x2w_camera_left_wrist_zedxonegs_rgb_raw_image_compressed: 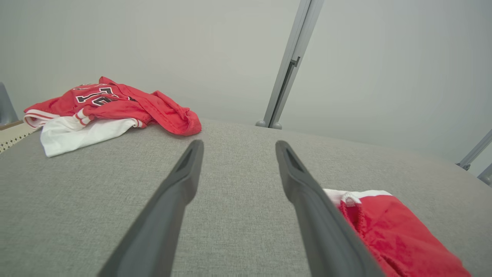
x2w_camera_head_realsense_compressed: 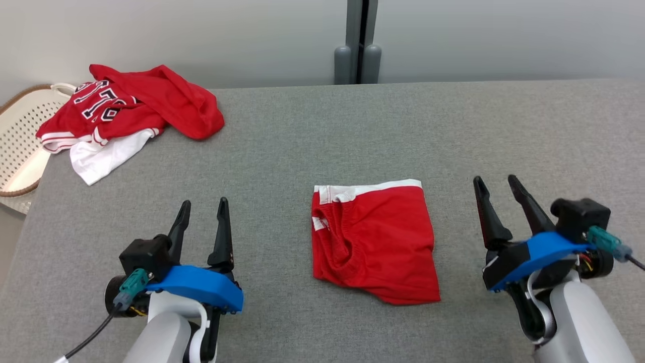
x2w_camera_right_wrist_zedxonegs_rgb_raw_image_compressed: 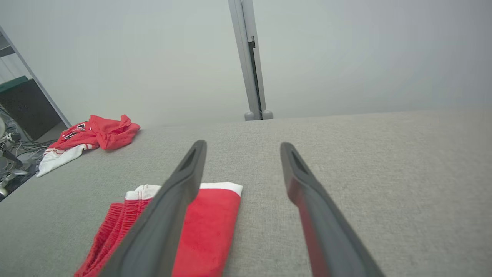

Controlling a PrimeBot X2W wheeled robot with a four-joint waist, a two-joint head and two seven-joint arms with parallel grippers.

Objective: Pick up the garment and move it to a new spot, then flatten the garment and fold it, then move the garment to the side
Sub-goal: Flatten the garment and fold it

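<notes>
Far left: pale perforated basket (x2w_camera_head_realsense_compressed: pixel 20 136), cut off by the frame edge, beside the grey fabric-covered table (x2w_camera_head_realsense_compressed: pixel 302 131).

Table, far left corner: crumpled heap of red and white clothing (x2w_camera_head_realsense_compressed: pixel 136 108) with black-and-white numerals. One piece or several, cannot tell.

Left gripper (x2w_camera_head_realsense_compressed: pixel 204 201): fingers spread wide, holding nothing, over the near part of the table, well apart from the heap.

Centre-right: the garment (x2w_camera_head_realsense_compressed: pixel 375 247), red with a white band along its far edge, lies folded and fairly flat on the table. It sits between the two grippers and touches neither.

Right gripper (x2w_camera_head_realsense_compressed: pixel 495 178): fingers wide apart, empty, near the garment's right side.
</notes>
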